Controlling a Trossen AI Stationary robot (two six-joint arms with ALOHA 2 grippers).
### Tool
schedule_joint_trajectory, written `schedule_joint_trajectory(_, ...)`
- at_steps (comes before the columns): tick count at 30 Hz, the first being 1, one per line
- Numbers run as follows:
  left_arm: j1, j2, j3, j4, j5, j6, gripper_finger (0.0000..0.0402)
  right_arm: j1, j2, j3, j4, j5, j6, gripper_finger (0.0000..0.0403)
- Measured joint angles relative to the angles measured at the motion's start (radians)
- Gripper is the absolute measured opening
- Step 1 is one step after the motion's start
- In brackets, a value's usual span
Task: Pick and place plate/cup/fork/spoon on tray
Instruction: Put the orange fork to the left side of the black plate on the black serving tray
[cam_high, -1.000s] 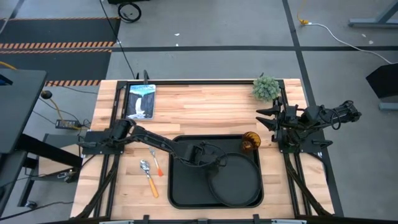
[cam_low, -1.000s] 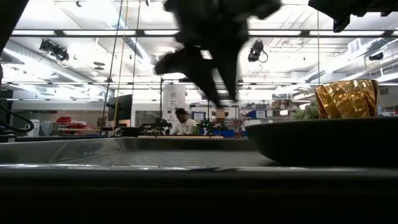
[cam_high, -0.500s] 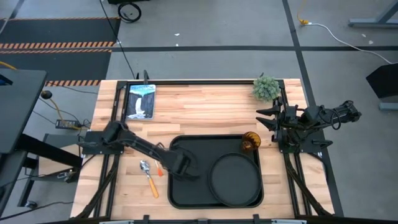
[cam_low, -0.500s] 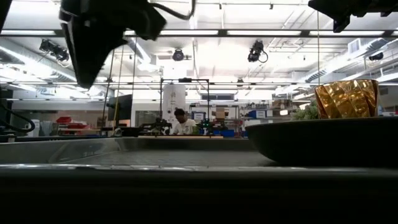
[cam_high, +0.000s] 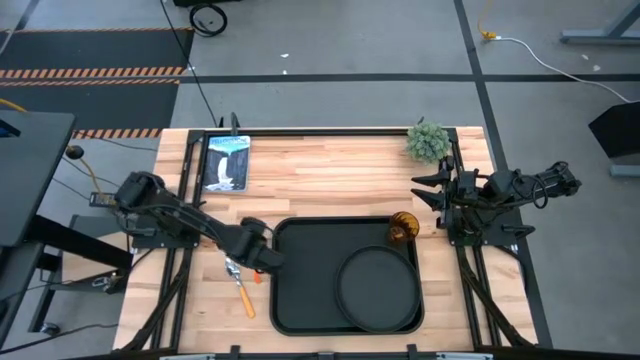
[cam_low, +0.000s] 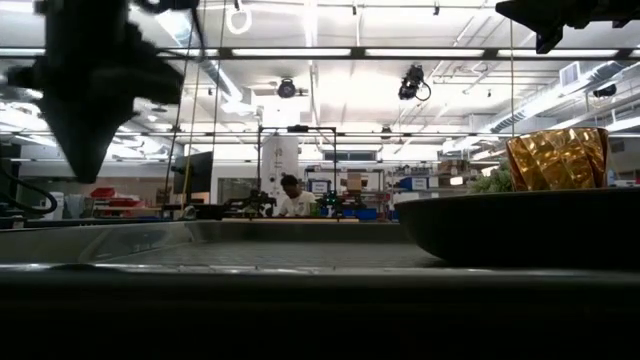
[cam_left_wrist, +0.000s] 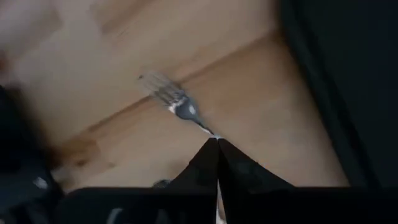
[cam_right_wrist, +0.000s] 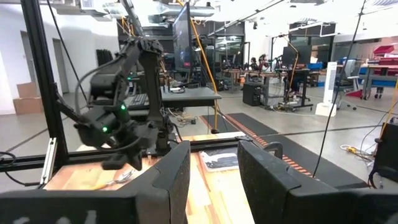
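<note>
Plate (cam_high: 378, 285) and cup (cam_high: 403, 227) are on the tray (cam_high: 300, 300), so 2 items are left: fork (cam_left_wrist: 176, 103) and spoon (cam_high: 232, 268), both on the wood just beside the tray's left edge. Left gripper (cam_left_wrist: 217, 144) hangs right over the fork with its fingers pinched together, holding nothing. I'd spread them first, straddle the thin orange handle crosswise, then drop nearly to the wood before closing. Right gripper (cam_right_wrist: 213, 163) sits parked at the table's right edge, fingers apart.
</note>
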Motion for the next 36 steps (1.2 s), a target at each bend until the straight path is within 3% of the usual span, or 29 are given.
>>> schedule_joint_trajectory(7, -0.009, -0.035, -0.133, 0.125, 0.03, -0.318, 0.009, 0.0, 0.0, 0.0, -0.01, 0.0, 0.0, 0.0142)
schedule_joint_trajectory(16, -0.009, -0.035, -0.185, 0.281, 0.04, -0.406, 0.0176, 0.0, 0.0, 0.0, -0.019, -0.05, 0.001, 0.0142)
schedule_joint_trajectory(36, -0.007, -0.037, -0.277, 0.366, 0.072, -0.449, 0.0137, 0.0, 0.0, 0.0, -0.019, -0.052, 0.002, 0.0142)
